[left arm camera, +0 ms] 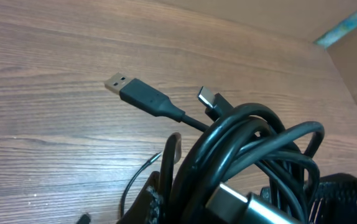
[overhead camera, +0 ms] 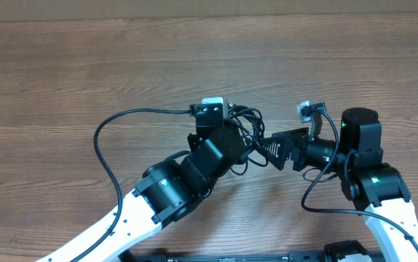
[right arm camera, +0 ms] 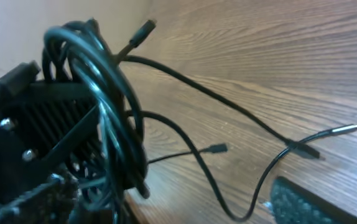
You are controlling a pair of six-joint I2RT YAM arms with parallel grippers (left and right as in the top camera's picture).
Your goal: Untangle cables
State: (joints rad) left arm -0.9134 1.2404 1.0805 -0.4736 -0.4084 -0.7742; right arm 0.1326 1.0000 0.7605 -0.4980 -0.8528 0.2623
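- Coiled closest to us in the left wrist view, the cables [left arm camera: 247,155] form a tight black knot, held up off the table [overhead camera: 85,58].
- We see the left gripper [overhead camera: 232,138] clamped shut on that bundle.
- Our right gripper [overhead camera: 267,149] stands wide and empty just beside it.
- We judge the step to be reaching in for a strand. Next we need one loose end [right arm camera: 216,149] pinched and drawn clear of the loops.
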